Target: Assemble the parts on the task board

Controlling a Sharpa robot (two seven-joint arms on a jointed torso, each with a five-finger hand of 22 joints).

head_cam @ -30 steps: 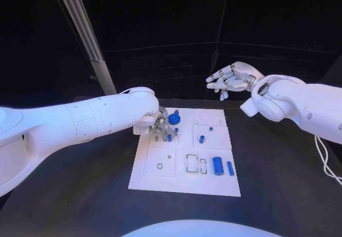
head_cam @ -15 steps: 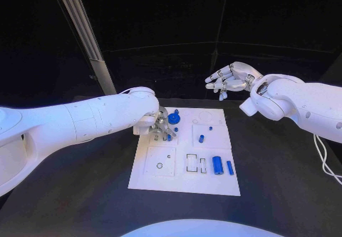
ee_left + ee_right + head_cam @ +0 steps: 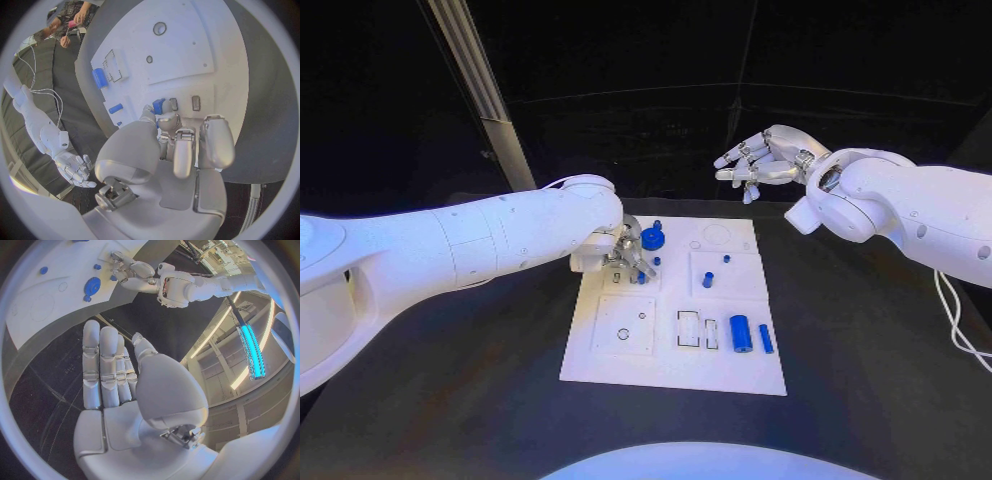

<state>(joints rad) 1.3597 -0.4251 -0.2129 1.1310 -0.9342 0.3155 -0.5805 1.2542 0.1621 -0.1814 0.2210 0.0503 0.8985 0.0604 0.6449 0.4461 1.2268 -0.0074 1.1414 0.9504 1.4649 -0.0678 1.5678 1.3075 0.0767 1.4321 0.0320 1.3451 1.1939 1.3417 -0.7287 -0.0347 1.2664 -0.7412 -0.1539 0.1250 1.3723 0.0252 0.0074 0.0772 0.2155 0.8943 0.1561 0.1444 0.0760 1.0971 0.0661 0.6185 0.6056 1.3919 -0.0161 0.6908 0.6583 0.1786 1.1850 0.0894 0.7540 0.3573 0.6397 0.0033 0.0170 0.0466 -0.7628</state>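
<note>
The white task board [image 3: 625, 360] lies mid-table. My left hand [image 3: 623, 255] hangs over its far left part, fingers curled down; in the left wrist view the left hand [image 3: 181, 145] has thumb and a fingertip pinching a small blue part [image 3: 158, 105] against the board [image 3: 187, 55]. A round blue part [image 3: 653, 238] stands just right of that hand. Two small blue pegs [image 3: 708, 280] stand further right. A blue cylinder [image 3: 740, 335] and a slim blue bar [image 3: 766, 338] lie near the board's right edge. My right hand [image 3: 762, 160] is raised beyond the board, fingers extended, holding nothing.
Black table [image 3: 877, 340] surrounds the board. A grey slanted post [image 3: 480, 90] rises at the back left. White cables [image 3: 956, 320] hang by my right arm. In the right wrist view the board [image 3: 37, 305] lies well away from the right hand [image 3: 119, 375].
My right hand has drifted slightly left and up. The left hand stays over the same spot on the board, with only a tiny shift.
</note>
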